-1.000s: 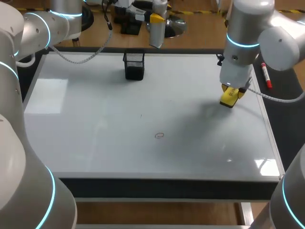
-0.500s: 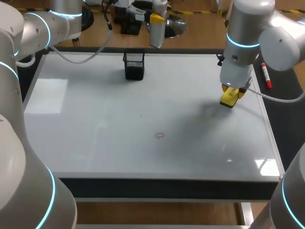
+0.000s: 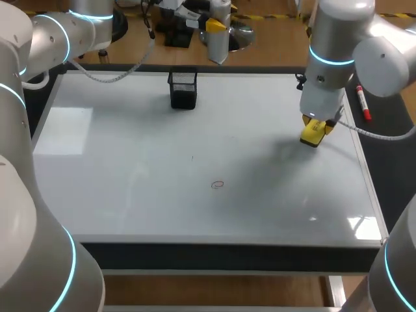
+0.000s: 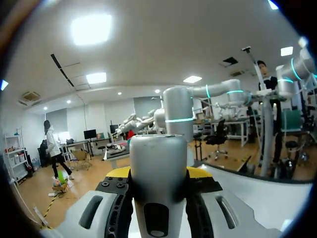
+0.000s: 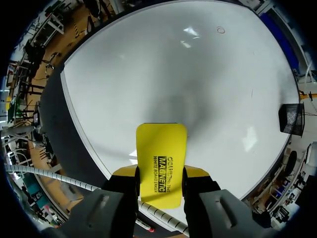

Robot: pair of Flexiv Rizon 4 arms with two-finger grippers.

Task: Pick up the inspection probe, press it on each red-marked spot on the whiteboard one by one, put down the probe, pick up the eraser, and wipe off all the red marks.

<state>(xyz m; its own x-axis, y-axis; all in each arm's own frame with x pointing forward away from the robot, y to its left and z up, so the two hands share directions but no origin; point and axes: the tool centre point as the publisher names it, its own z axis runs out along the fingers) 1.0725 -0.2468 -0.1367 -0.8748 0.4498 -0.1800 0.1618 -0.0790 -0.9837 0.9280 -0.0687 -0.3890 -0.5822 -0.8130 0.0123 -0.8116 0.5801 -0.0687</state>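
Note:
My right gripper (image 3: 313, 132) is shut on the yellow eraser (image 3: 312, 133), held just above the right side of the whiteboard (image 3: 130, 162). In the right wrist view the eraser (image 5: 161, 148) sticks out between the yellow tips of that gripper (image 5: 159, 173). A small red ring mark (image 3: 217, 184) lies near the board's middle, left of the eraser; it shows far ahead (image 5: 220, 30). My left gripper (image 3: 216, 27) hangs beyond the board's far edge, shut on the silver-grey probe (image 3: 218, 44). The probe (image 4: 158, 178) stands upright between that gripper's (image 4: 158, 172) fingers.
A black mesh pen cup (image 3: 183, 88) stands on the board near its far edge, also in the right wrist view (image 5: 291, 118). A red marker (image 3: 363, 103) lies on the dark strip right of the board. Grey cables trail from both wrists.
My left gripper with the probe has shifted slightly to the right beyond the far edge. The right arm and eraser have not moved.

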